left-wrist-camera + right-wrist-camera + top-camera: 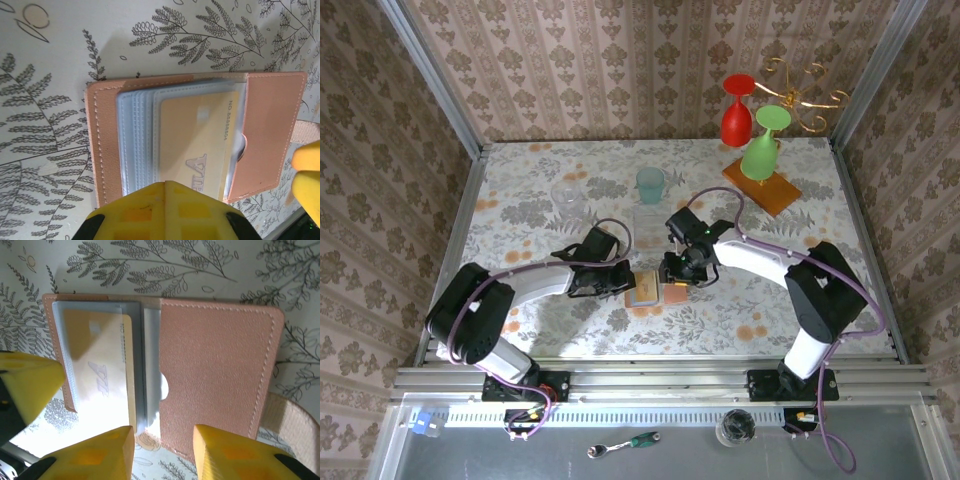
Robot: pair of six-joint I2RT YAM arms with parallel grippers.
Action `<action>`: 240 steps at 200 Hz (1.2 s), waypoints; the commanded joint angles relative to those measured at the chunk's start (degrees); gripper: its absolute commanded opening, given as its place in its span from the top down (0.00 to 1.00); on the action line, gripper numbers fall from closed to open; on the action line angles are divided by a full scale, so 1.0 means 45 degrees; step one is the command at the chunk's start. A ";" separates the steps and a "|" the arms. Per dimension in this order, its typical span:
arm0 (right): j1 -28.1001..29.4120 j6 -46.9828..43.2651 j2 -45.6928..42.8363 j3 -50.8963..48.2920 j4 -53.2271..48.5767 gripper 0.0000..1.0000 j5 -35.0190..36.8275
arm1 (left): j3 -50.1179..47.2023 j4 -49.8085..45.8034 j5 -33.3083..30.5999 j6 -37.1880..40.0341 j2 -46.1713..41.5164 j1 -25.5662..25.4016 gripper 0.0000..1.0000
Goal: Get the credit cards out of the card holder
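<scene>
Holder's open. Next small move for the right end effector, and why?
Probably nudge the right end effector to pinch the gold card: it sits pocketed in the card holder, jaws open beside it, while the shut left end effector seems to pin the holder.

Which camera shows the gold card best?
The left wrist view: the gold card lies close and sharp in its clear sleeve, printing legible. The right wrist view shows the card washed out by glare. In the top external view the wallet is small, though the card can be made out.
</scene>
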 commanded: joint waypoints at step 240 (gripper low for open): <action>0.0627 -0.0119 0.1002 0.0209 0.0365 0.59 0.1717 | 0.0319 -0.0616 -0.0036 0.0328 -0.0427 0.0181 1.00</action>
